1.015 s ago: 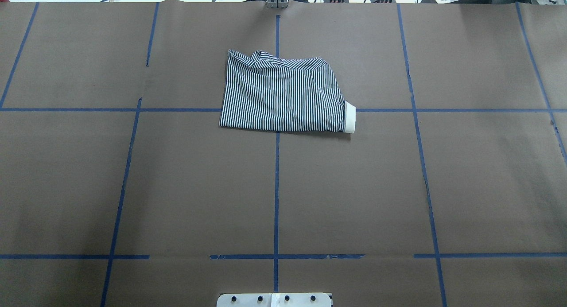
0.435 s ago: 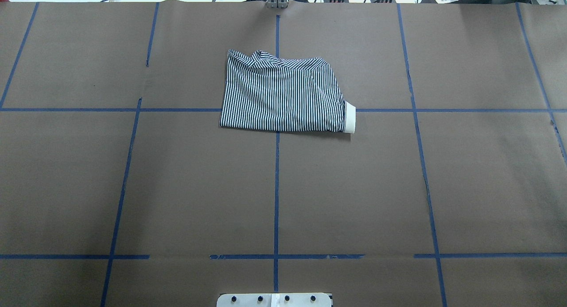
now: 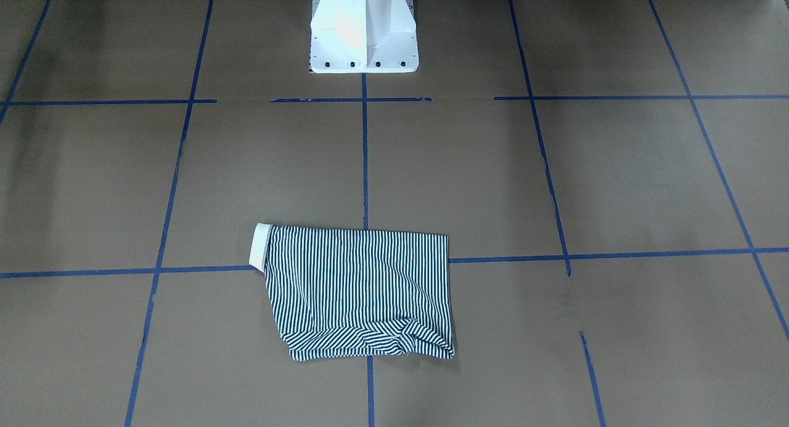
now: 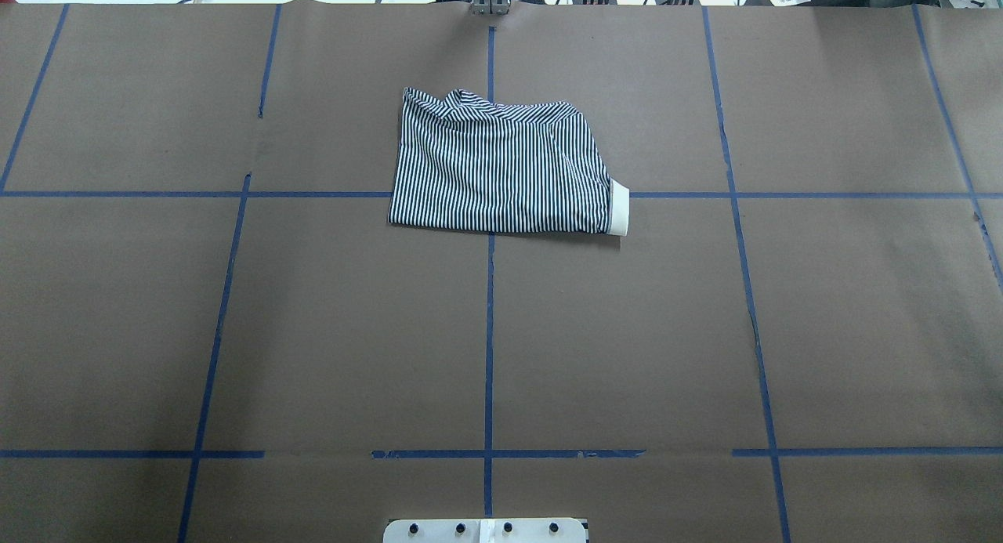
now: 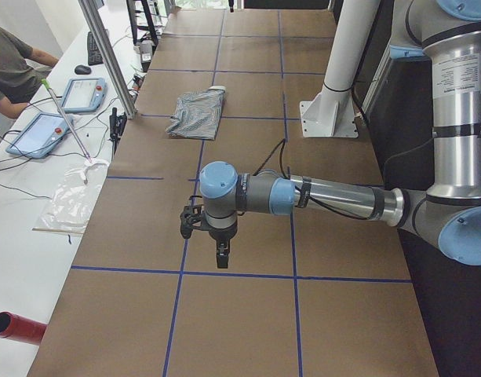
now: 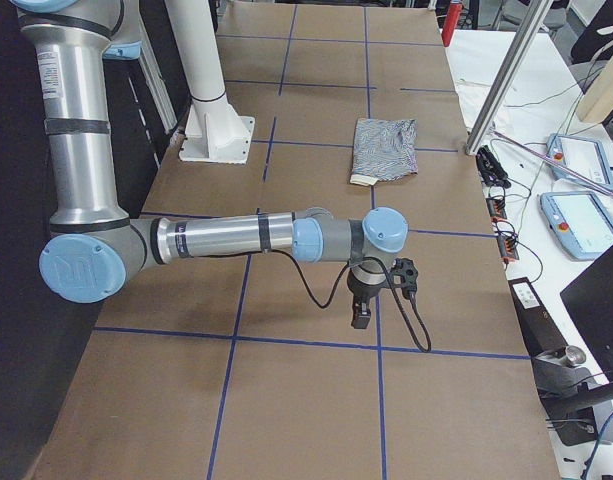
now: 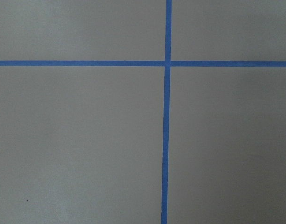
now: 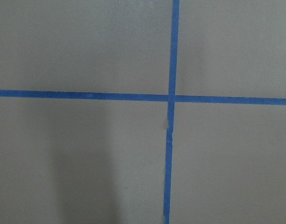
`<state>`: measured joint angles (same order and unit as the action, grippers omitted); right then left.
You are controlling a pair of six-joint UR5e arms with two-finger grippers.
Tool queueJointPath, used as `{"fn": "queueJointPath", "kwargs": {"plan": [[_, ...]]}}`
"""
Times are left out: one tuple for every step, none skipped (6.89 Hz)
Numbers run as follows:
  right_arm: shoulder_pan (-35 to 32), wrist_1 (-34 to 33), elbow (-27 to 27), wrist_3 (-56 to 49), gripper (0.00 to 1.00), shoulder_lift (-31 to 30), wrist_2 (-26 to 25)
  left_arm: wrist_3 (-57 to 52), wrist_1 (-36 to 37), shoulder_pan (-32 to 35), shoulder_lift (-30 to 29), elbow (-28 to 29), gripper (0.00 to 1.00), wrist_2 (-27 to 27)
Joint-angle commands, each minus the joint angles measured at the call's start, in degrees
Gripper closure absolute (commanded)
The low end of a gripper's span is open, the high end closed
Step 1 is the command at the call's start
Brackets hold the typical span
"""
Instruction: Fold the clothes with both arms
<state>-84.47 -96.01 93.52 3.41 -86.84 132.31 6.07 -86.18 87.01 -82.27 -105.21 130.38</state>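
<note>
The left arm's fingers point straight down over the brown-papered table, near a crossing of blue tape lines. From the side view alone it cannot be told whether they are wide or narrow. The same goes for the right arm's fingers, which hang over the table's opposite end beside another tape line. Both wrist cameras show only bare paper and a tape crossing. Each arm reaches out level from the robot's side. The striped polo shirt lies well apart from both, folded into a compact block on the far half of the table. It straddles the centre tape line, with a cream band at its edge on the robot's right and a rumpled fold along the far edge. The white pedestal stands at the near edge. A seated person is beside the table.
</note>
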Motion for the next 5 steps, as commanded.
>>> {"fn": "queueJointPath", "kwargs": {"plan": [[0.0,0.0,-0.1,-0.1,0.0,-0.3,0.1,0.0,0.0,0.0,0.0,0.0,0.0,0.3],[0.0,0.0,-0.2,-0.1,0.0,-0.3,0.1,0.0,0.0,0.0,-0.1,-0.3,0.0,0.5],[0.0,0.0,-0.3,-0.1,0.0,-0.3,0.1,0.0,-0.1,0.0,-0.3,-0.5,0.0,0.6],[0.0,0.1,-0.2,0.0,0.0,-0.3,0.1,0.0,-0.2,0.0,-0.4,-0.6,0.0,0.6],[0.0,0.1,-0.2,-0.1,0.0,-0.3,0.1,0.0,-0.2,0.0,-0.6,-0.5,0.0,0.6]]}}
